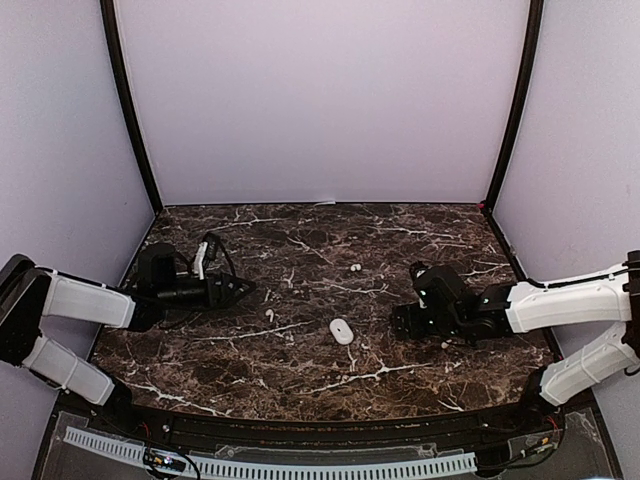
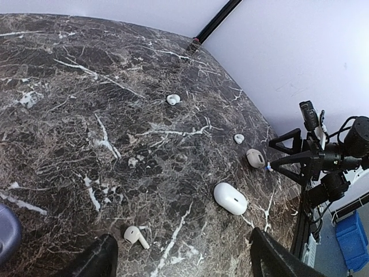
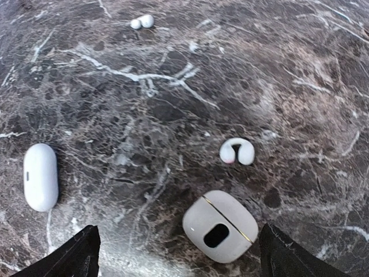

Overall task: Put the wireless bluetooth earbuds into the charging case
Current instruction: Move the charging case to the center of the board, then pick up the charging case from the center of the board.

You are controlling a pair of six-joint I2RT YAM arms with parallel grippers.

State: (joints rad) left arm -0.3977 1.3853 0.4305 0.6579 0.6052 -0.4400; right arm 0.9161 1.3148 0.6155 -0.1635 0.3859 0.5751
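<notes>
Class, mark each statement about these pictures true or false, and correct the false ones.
1. Both the left tool and the right tool are open and hold nothing. True.
2. The stemmed earbud already sits inside a case. False: it lies on the bare marble table, just ahead of the left tool.
3. The C-shaped earbud lies close to the rounded case but apart from it. True.
4. The oblong white case stands upright on one end. False: it lies flat on the table.
</notes>
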